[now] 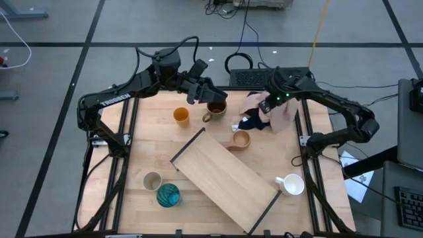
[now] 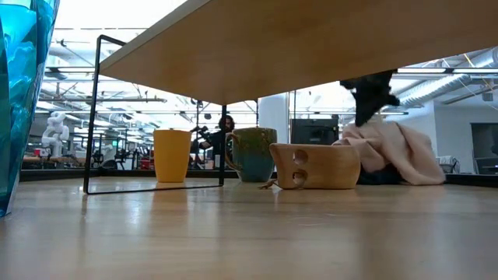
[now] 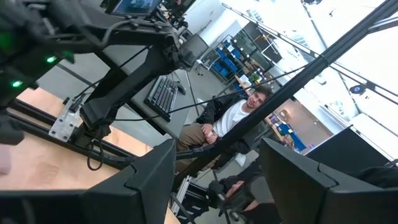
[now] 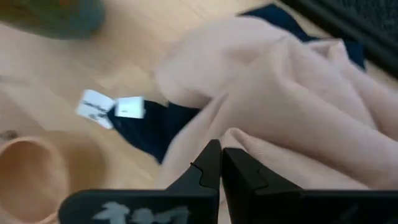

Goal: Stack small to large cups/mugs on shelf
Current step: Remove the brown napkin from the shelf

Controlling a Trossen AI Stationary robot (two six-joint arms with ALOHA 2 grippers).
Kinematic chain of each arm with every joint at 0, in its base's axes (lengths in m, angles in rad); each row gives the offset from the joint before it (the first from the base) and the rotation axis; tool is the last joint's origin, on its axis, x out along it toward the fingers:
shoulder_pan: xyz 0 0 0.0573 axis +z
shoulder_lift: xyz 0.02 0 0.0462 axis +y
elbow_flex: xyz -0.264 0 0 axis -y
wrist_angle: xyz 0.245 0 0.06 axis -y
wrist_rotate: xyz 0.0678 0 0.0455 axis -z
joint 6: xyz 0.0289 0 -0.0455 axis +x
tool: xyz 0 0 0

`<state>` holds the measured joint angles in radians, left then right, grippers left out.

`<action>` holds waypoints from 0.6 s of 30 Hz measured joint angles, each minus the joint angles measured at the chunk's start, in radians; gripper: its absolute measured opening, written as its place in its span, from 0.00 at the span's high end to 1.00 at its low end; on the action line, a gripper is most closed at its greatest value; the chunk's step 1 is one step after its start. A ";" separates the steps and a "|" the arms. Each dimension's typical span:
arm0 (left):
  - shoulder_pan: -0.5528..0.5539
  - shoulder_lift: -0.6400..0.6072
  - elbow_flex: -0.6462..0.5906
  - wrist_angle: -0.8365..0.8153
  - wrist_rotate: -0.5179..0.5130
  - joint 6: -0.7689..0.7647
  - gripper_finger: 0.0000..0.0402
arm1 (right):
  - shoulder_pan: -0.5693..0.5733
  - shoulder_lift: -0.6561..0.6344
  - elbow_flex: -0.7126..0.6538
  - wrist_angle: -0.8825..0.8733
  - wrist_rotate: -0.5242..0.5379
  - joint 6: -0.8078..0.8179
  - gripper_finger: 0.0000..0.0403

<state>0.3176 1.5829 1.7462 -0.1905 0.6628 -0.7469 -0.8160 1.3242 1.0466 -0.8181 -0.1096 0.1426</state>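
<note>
The shelf (image 1: 225,177) lies aslant on the table's near middle. Around it stand the orange cup (image 1: 181,116), the dark brown mug (image 1: 216,109), the tan handled cup (image 1: 241,139), the beige-grey cup (image 1: 153,180), the teal cup (image 1: 168,195) and the white mug (image 1: 291,184). My left gripper (image 1: 198,89) hangs open and level in the air beside the dark brown mug, holding nothing. My right gripper (image 4: 219,155) is shut and points steeply down just over the pink cloth (image 4: 292,93). That cloth lies heaped on the navy cloth (image 4: 149,127) at the far right. My right gripper's shut fingertips (image 2: 367,117) stand right at the top of the pink cloth's heap (image 2: 389,152), coming from above. Whether they touch the cloth I cannot tell.
Black frame rails (image 1: 125,142) run along the table's left and right edges. A black box with a mesh top lies past the far edge. A person (image 3: 233,118) sits beyond the table. Bare wood shows left of the orange cup and between the shelf and the left rail.
</note>
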 joint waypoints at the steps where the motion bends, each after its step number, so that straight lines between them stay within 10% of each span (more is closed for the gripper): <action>1: -0.001 0.000 0.000 0.000 0.000 0.000 0.42 | -0.006 0.007 -0.018 0.008 0.000 -0.001 1.00; 18: -0.006 0.000 0.000 0.000 0.001 -0.013 0.42 | -0.021 -0.044 -0.098 0.141 -0.027 -0.003 0.97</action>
<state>0.3115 1.5829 1.7462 -0.1902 0.6641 -0.7595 -0.8367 1.2806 0.9489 -0.6771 -0.1367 0.1394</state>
